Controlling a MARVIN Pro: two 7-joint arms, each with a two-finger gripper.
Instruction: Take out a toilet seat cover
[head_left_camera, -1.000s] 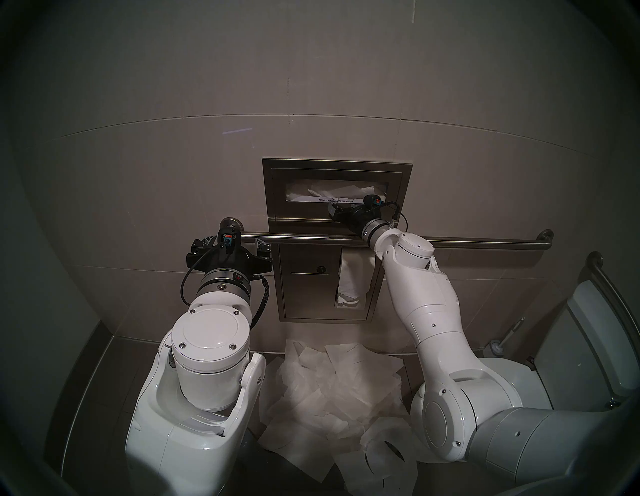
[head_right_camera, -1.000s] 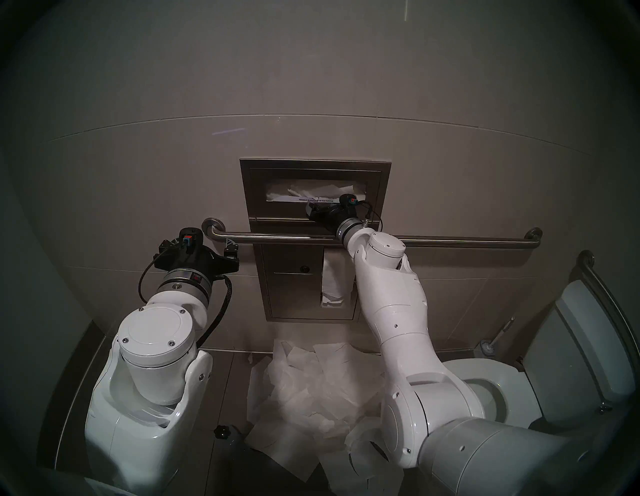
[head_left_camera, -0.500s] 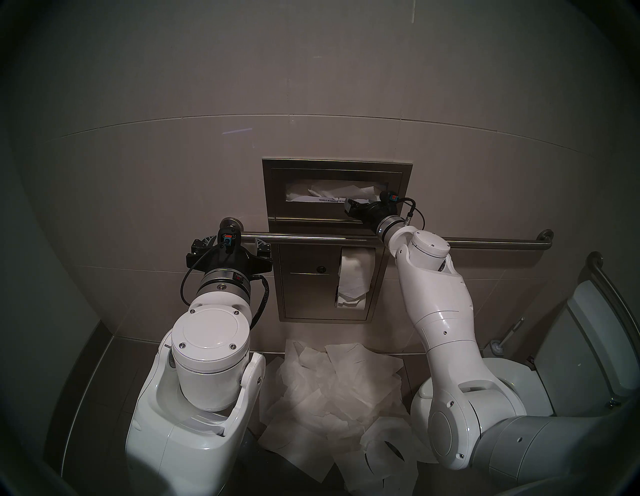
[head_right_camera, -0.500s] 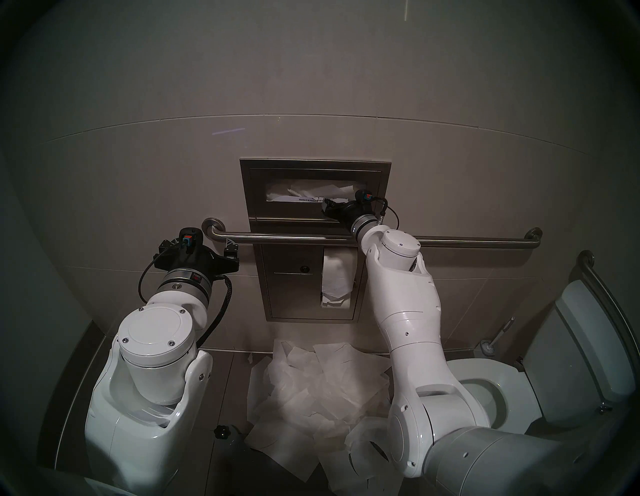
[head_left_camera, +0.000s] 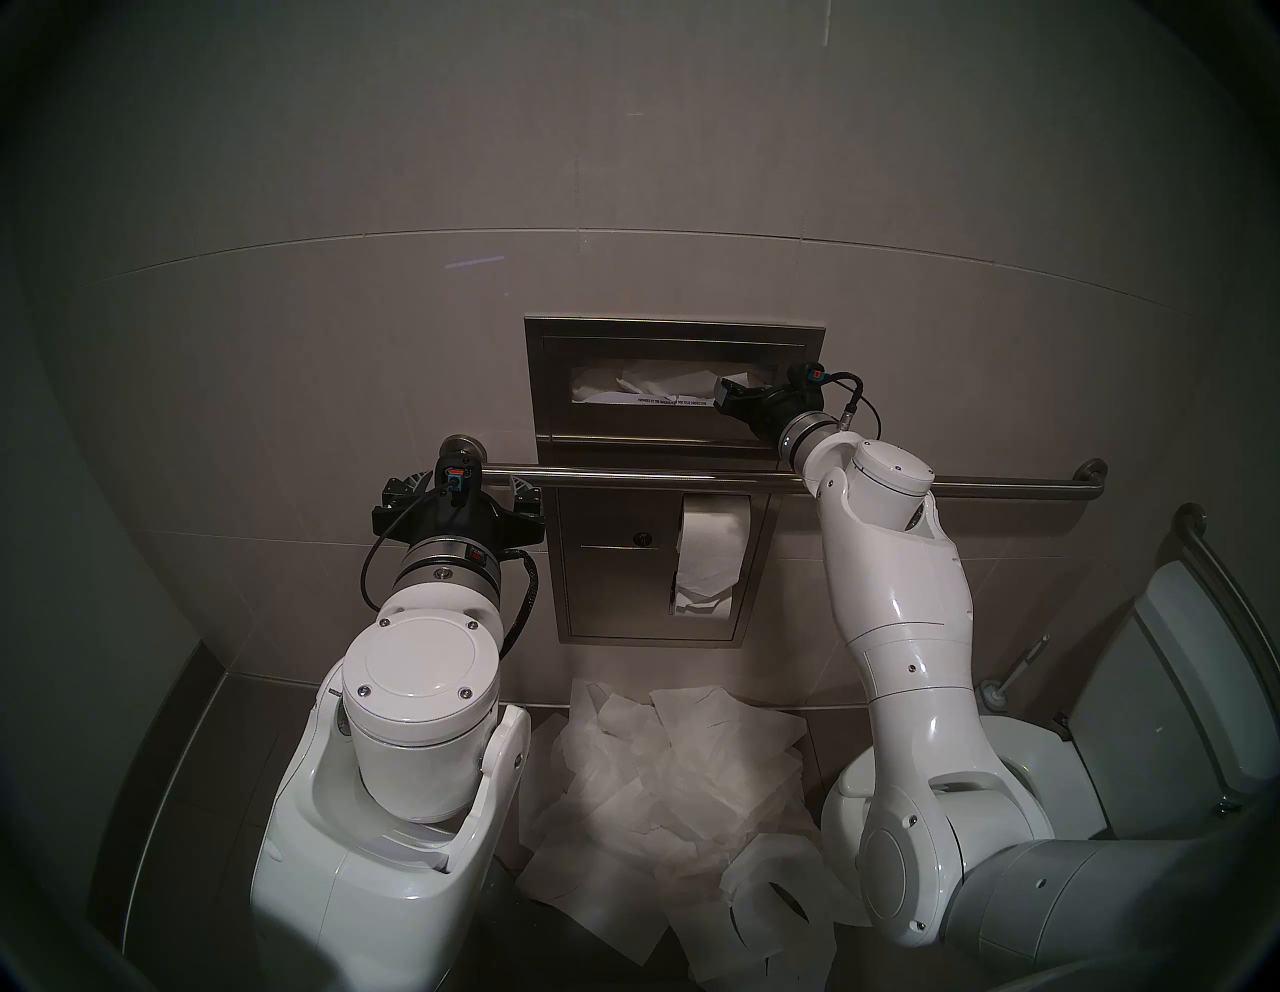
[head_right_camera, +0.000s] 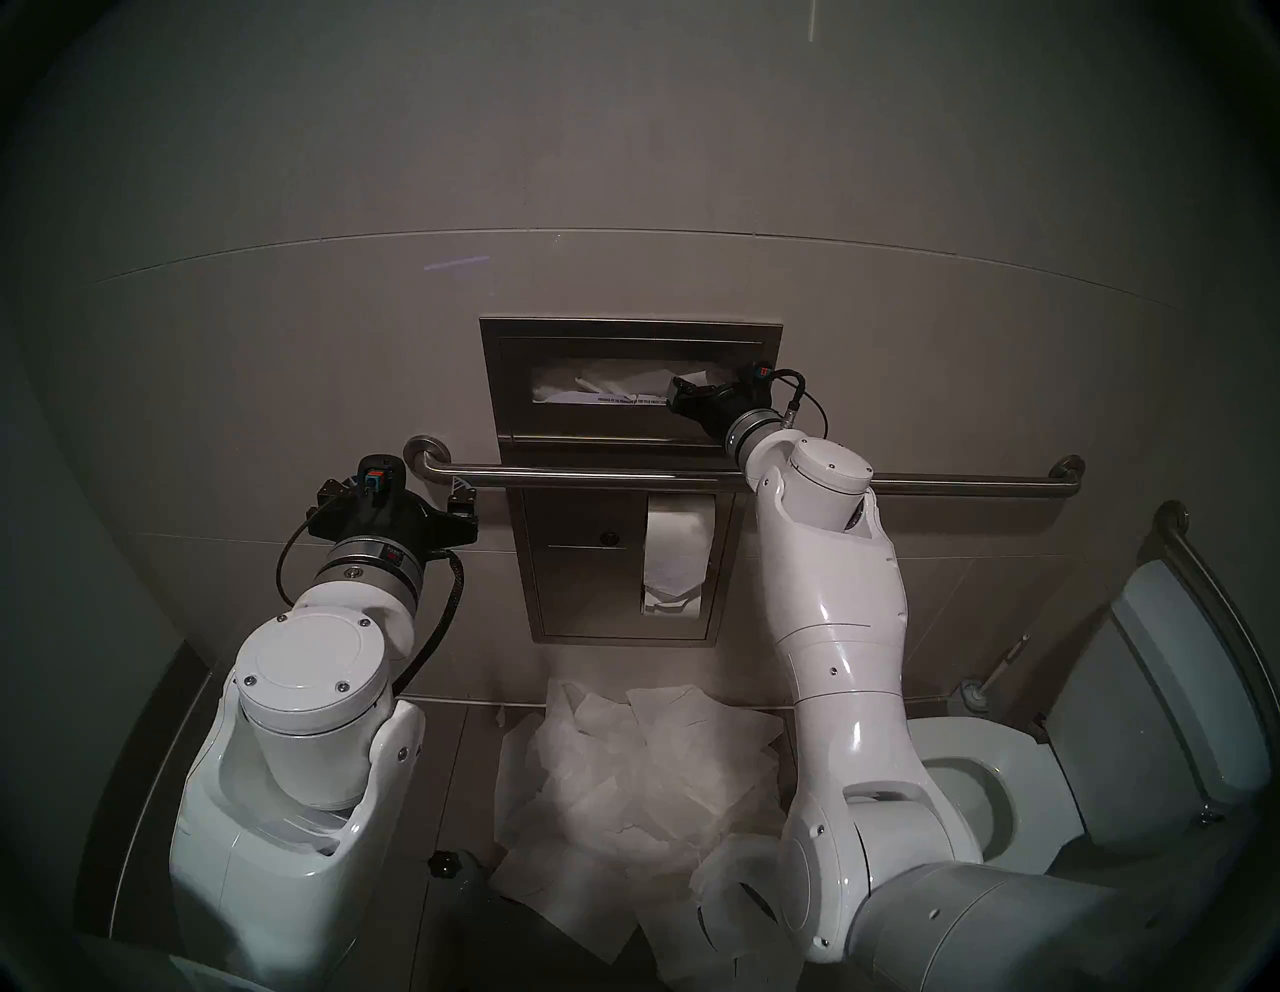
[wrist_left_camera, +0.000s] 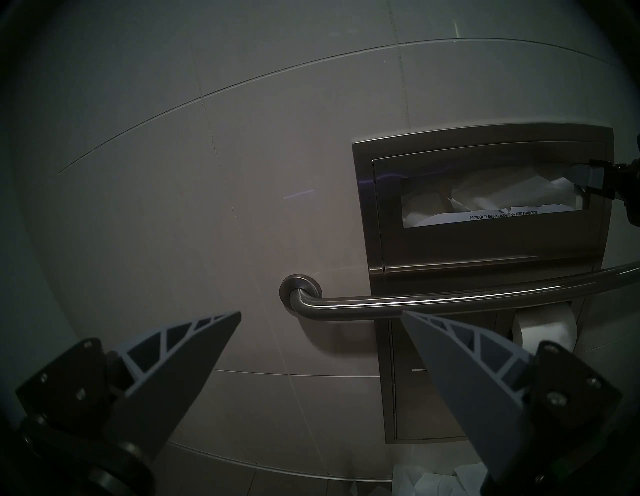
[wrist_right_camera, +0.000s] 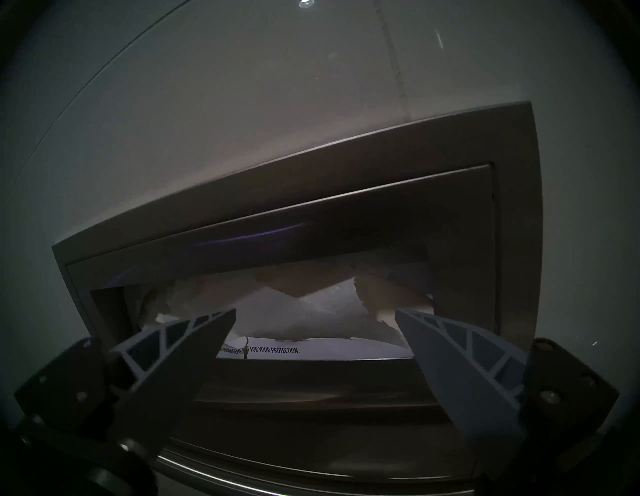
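Dispenser (wrist_right_camera: 381, 180) slot: crinkled white toilet seat cover (wrist_right_camera: 304, 315)

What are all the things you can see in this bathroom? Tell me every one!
dispenser: one, steel, set in the wall.
seat covers: a white crinkled stack, in the dispenser's top slot.
toilet roll: one, white, in the dispenser's lower right recess.
grab bar: one long, steel, across the wall; a second by the toilet.
loose sheets: a white pile, too jumbled to count, on the floor below the dispenser.
toilet: one, white, far right.
brush: one, pale, beside the toilet.
left gripper: open, empty, near the bar's left end.
right gripper: open, empty, at the slot's right end.
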